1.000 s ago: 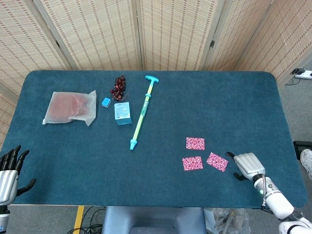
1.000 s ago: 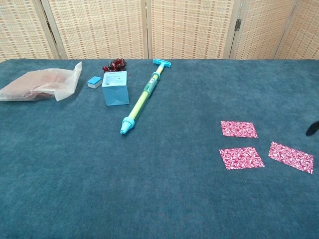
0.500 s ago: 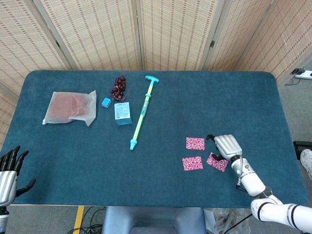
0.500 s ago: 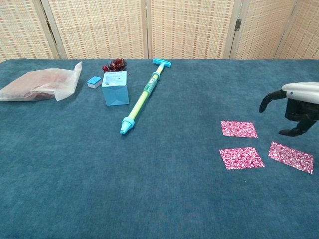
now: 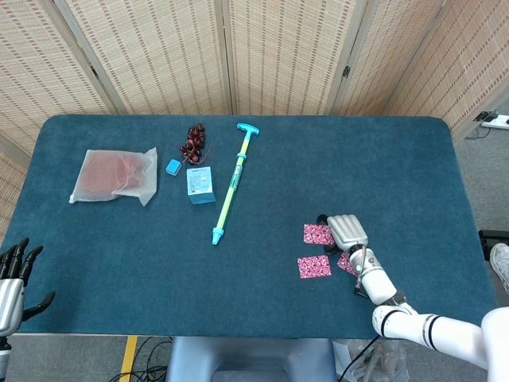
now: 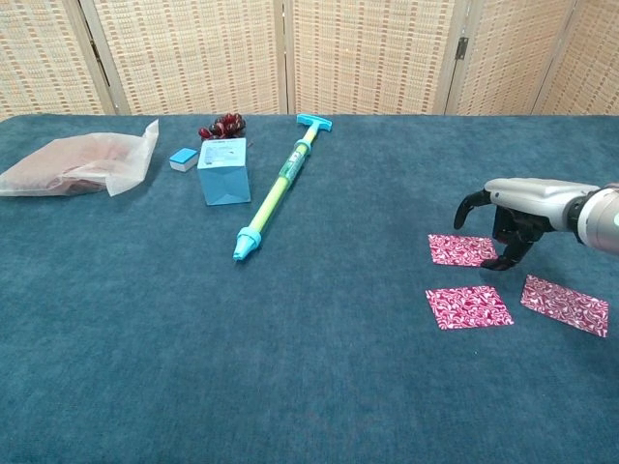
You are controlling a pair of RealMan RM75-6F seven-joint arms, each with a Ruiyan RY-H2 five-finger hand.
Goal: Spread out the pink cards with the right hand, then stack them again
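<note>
Three pink cards, one pump

1. i'm working in a staged test room, a lab of sorts, not a home.
2. woven folding screens stand just behind the far edge of my blue felt-covered table.
3. a power strip lies on the bare grey floor past the far right corner.
</note>
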